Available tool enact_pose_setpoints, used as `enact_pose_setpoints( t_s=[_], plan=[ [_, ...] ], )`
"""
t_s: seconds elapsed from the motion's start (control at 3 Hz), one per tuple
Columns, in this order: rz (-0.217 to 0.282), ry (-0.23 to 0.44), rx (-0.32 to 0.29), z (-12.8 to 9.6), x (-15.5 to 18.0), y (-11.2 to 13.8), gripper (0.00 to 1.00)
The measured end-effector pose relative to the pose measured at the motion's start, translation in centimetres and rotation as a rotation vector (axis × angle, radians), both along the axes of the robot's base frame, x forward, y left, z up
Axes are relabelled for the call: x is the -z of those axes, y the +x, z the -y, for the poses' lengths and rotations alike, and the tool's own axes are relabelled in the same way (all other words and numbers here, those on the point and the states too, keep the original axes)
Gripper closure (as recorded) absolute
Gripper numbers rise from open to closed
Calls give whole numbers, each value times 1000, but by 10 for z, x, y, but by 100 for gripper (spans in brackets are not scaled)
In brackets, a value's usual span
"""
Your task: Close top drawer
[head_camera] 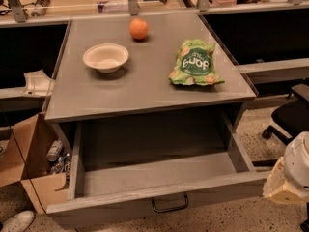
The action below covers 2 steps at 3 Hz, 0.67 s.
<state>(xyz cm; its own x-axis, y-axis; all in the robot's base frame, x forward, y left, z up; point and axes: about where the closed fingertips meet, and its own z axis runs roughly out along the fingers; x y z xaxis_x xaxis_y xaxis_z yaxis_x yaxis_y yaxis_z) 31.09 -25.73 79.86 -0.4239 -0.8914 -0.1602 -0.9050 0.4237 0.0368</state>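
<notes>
The top drawer point(149, 170) is pulled far out of the grey cabinet, and its deep grey box is empty inside. Its flat grey front point(116, 209) runs along the bottom of the camera view, with a small black loop handle point(170, 204) at its centre. My gripper point(286, 180) shows as a white and cream shape at the lower right edge. It sits just beyond the right end of the drawer front, close to its corner.
On the cabinet top point(140, 88) are a white bowl point(105, 57), an orange point(139, 29) and a green snack bag point(195, 63). A cardboard box point(29, 163) with cans stands on the floor at the left. A black office chair point(289, 117) is at the right.
</notes>
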Motion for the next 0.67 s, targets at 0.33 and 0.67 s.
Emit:
enact_pose_setpoints(
  t_s=[0.33,0.67],
  plan=[
    [-49,-12,19,1,30,-7,100],
    [-58,-9,18,1,36,-9,100]
  ],
)
